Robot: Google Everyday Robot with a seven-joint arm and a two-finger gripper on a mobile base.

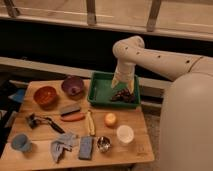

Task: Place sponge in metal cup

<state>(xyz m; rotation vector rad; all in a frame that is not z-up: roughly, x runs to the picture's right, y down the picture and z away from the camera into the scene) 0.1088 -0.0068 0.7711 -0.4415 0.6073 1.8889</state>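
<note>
One gripper (123,95) above tray (99,89), partly obscured

Dim, warm light lies evenly over the wooden table (142,149), a black band (55,45) runs behind it under a paler strip (50,11), and the gripper (123,95), over the green tray (98,93) at the table's back edge, looks dark.
</note>
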